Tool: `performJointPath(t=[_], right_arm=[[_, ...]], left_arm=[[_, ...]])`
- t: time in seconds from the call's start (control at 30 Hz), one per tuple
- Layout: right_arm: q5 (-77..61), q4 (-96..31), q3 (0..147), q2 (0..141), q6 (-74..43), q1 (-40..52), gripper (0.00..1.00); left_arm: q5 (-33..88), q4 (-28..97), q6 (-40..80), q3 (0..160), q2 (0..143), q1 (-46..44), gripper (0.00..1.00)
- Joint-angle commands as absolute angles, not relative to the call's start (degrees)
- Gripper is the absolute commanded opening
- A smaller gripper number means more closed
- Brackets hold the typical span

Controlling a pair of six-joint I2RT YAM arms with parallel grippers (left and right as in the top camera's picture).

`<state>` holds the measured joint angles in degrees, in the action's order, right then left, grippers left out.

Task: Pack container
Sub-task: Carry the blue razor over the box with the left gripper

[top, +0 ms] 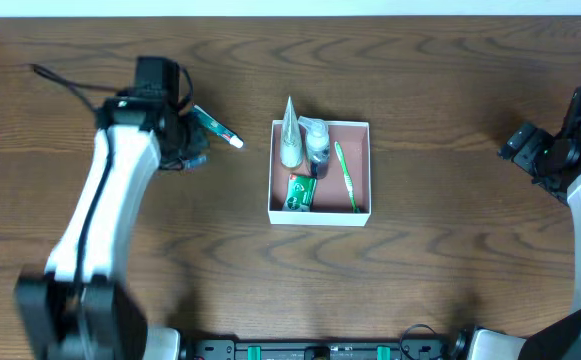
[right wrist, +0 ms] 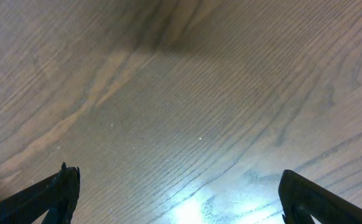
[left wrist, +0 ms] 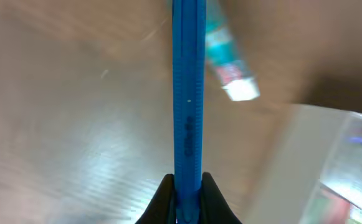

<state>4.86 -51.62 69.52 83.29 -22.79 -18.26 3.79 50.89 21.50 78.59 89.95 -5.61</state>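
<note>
The container, a square white-walled box with a pink inside, sits at the table's middle. It holds a cream cone-shaped tube, a clear bottle, a green toothbrush and a green packet. My left gripper is left of the box, shut on a long, thin blue item, with a teal toothpaste tube with a white cap on the table beyond it. In the left wrist view the jaws pinch the blue item, and the box wall shows blurred at the right. My right gripper is open and empty at the far right, and the right wrist view shows only bare table between its fingers.
A black cable runs across the wooden table behind the left arm. The left arm's white link stretches from the front left edge.
</note>
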Motion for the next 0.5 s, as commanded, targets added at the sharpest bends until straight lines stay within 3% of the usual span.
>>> performJointPath(t=[0.0,0.2,0.47], right_arm=[[5.10,-51.68,70.22,82.94,-22.65,-18.70,0.99],[5.10,-51.68,70.22,82.94,-22.65,-18.70,0.99],[5.08,-51.68,70.22,82.94,-22.65,-18.70,0.99]], left_arm=[[4.95,50.33,16.12,79.88,82.21,-11.05,0.06],[4.47,44.77,14.81,79.88,74.26,-24.47,0.06],[-3.38,39.66,17.96,79.85,79.88,-40.49,0.06]])
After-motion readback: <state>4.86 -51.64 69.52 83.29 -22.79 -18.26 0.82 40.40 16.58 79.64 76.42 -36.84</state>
